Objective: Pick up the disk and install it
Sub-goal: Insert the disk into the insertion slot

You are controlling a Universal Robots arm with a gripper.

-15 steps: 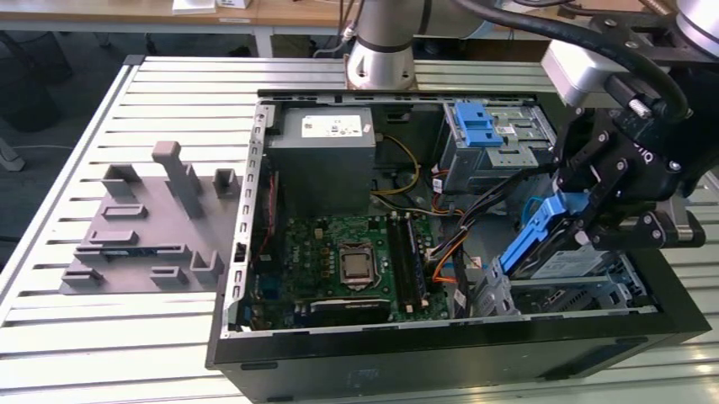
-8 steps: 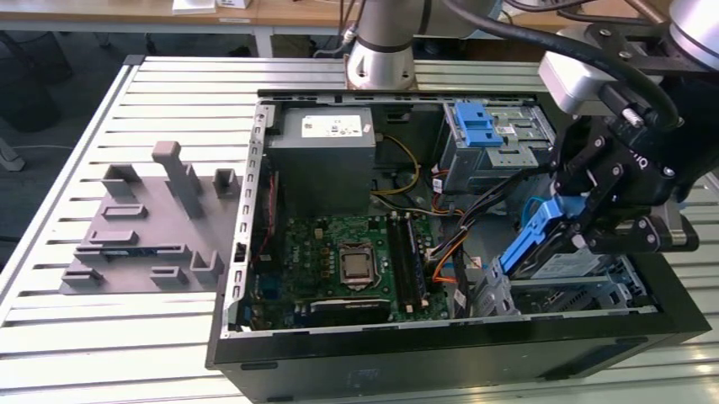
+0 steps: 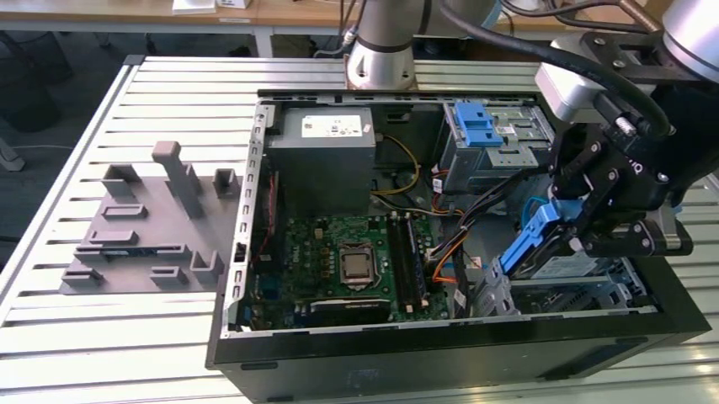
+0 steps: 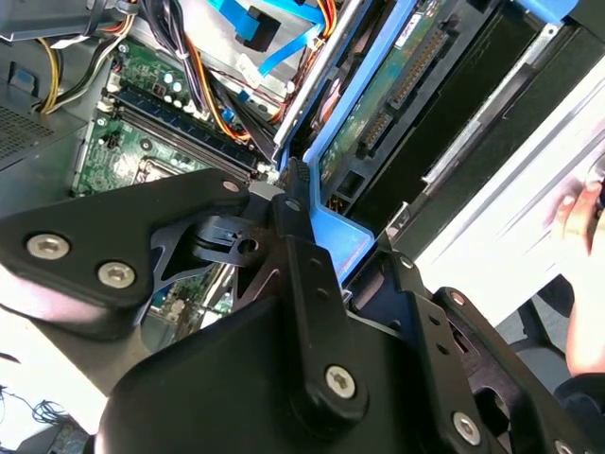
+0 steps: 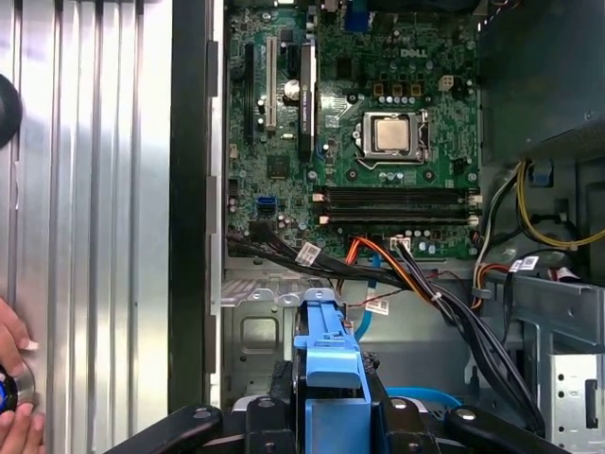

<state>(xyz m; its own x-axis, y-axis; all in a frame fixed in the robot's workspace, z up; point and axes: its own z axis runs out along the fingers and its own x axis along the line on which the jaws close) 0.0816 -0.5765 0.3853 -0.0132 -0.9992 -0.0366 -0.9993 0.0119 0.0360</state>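
Note:
The disk (image 3: 533, 246), a flat drive in a blue plastic carrier, hangs tilted over the metal drive bay (image 3: 584, 290) in the open computer case's near corner on the exterior view's right. My gripper (image 3: 575, 238) is shut on it from above. In the first wrist view the blue carrier (image 5: 326, 352) sits between my black fingers (image 5: 282, 390), at the bay's top opening. The second wrist view has the carrier's blue edge (image 4: 342, 235) clamped at my fingers (image 4: 295, 203), with the disk's green circuit side (image 4: 392, 90) facing the camera.
Inside the case lie the motherboard (image 3: 348, 261), the grey power supply box (image 3: 326, 151), a grey drive cage with a blue latch (image 3: 483, 126) and loose cables (image 5: 416, 284) near the bay. A grey fixture (image 3: 146, 227) stands on the slatted table. A person's hand (image 5: 11, 378) rests beside the case.

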